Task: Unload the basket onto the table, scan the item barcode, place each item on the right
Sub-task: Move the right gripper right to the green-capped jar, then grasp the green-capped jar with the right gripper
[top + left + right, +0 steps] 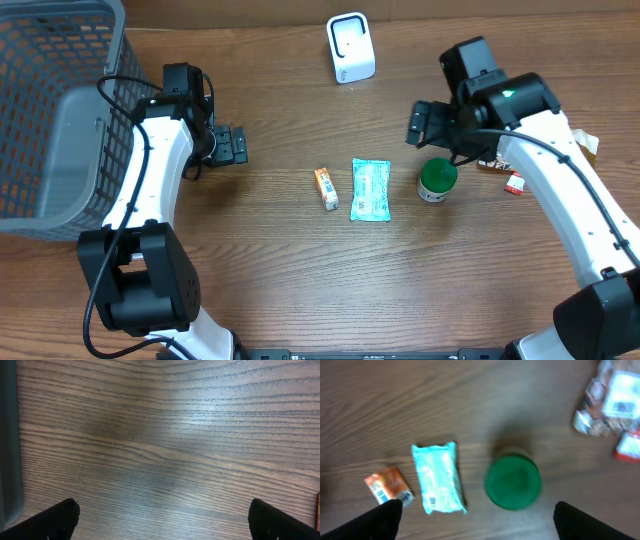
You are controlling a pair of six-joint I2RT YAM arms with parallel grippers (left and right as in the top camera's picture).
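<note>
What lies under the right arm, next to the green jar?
Packets stick out from under the right arm on both sides; a red-and-white one shows by the jar. Overhead, the arm covers their middle parts, so their number is unclear.

In the overhead view the left arm (150,190) rises from its base at about 7 o'clock and runs up toward 10 o'clock, where the wrist bends and turns the left gripper (237,145) to point toward 3 o'clock. Its jaws stand spread wide, the two dark fingertips (62,517) sitting at the bottom corners of the wrist view. The right arm (560,180) climbs from about 5 o'clock toward 2 o'clock, then folds at the wrist so the right gripper (418,124) faces 9 o'clock, its jaws likewise wide apart.
</note>
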